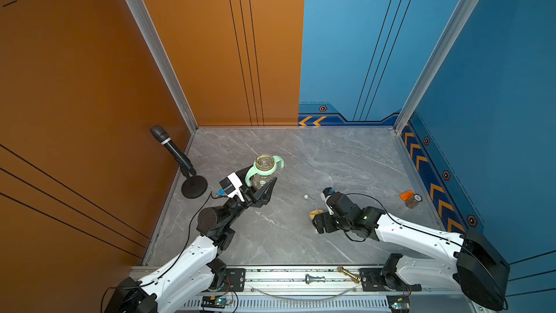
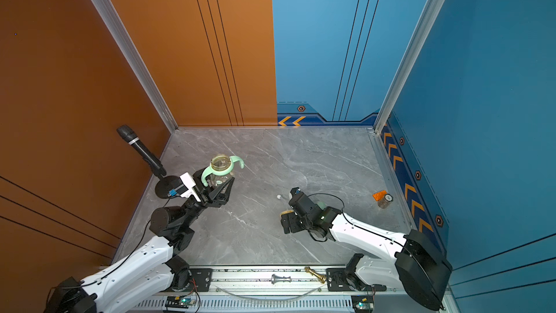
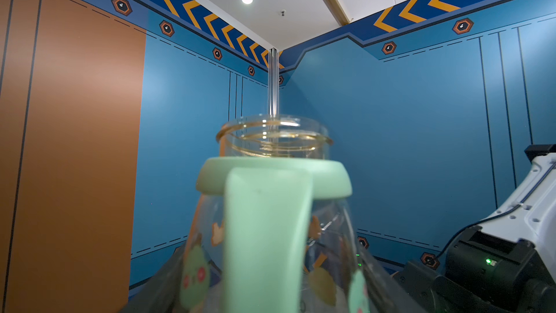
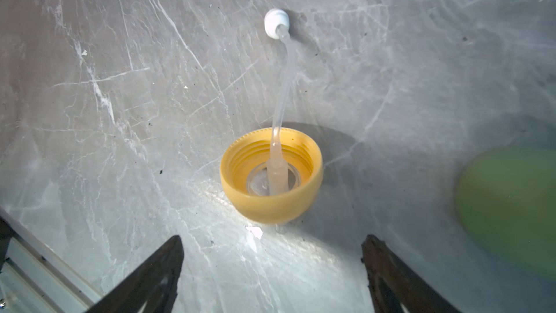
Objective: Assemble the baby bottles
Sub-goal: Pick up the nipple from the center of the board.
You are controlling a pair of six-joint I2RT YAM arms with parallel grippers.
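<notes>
Bottle: the clear bottle [image 1: 262, 173] is held upright above the table [image 1: 301, 152], its threaded mouth bare.
Handle ring: the mint handle ring [image 3: 273, 177] already sits around the neck; this step looks done.
Left gripper: the left gripper [image 1: 264, 188] is pinched on the bottle's lower body.
Collar: the yellow collar [image 4: 270, 176] lies threads-up on the table, a clear straw [image 4: 281, 85] with a white tip rising from it.
Right gripper: the right gripper [image 4: 272, 261] is spread wide just short of the collar, holding nothing.
Cap: a blurred green shape [image 4: 511, 206] beside the collar is probably the cap.
Left to do: pick up the collar, screw it on, then fit the cap.
</notes>
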